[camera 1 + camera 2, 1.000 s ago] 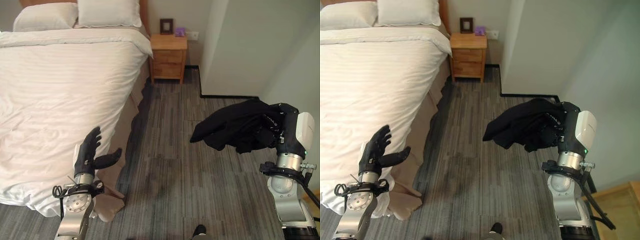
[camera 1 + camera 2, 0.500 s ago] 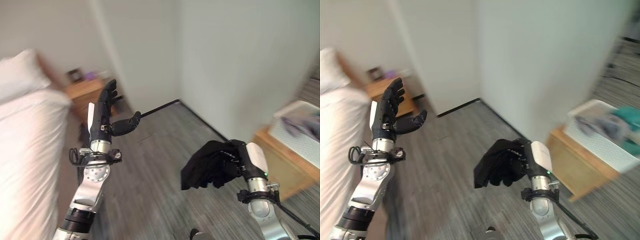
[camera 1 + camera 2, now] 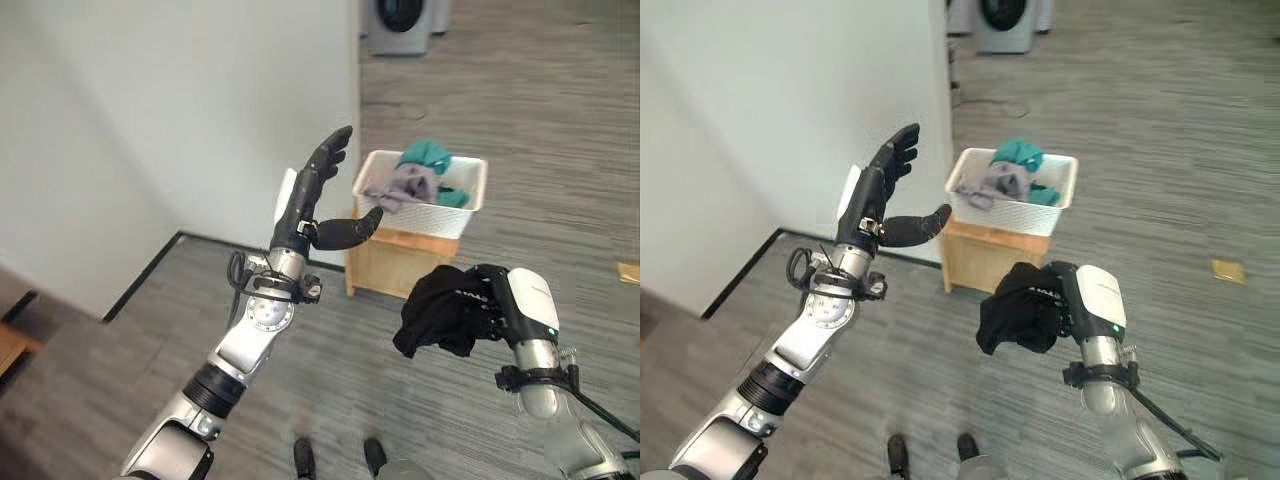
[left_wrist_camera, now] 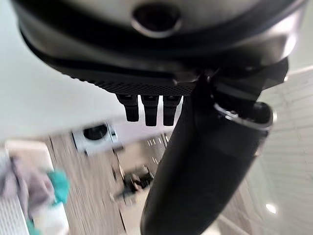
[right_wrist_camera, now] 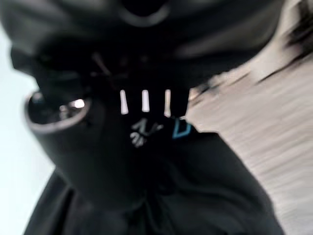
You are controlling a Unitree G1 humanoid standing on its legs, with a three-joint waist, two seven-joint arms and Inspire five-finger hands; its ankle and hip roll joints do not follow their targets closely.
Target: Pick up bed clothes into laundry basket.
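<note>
Grey striped carpet (image 3: pixel 560 120) runs across the room, with a pale wall (image 3: pixel 150 130) on the robot's left and a washing machine (image 3: pixel 405 22) standing far off at the back. Against the wall's corner sits a small wooden stand (image 3: pixel 385 268), and on top of it rests the white laundry basket (image 3: pixel 465 205), which already holds a teal garment (image 3: pixel 428 155) and a greyish one (image 3: pixel 400 187).

Held out in front of the robot and short of the stand, the right hand (image 3: pixel 500 305) has its fingers curled round a bunched black garment (image 3: pixel 440 312), which hangs from the grip above the carpet. In the right wrist view the same dark cloth lies bundled against the palm. The garment sits lower than the basket rim and on the near side of the stand, apart from both.

Raised high at the wall side of the basket, the left hand (image 3: pixel 318 195) has its fingers straight and its thumb stretched out toward the basket; it holds nothing.

Judging by this, the pick-up is done and the carry is well along. What seems left is to close the gap to the stand, lift the bundle over the rim, and release it onto the clothes inside.
</note>
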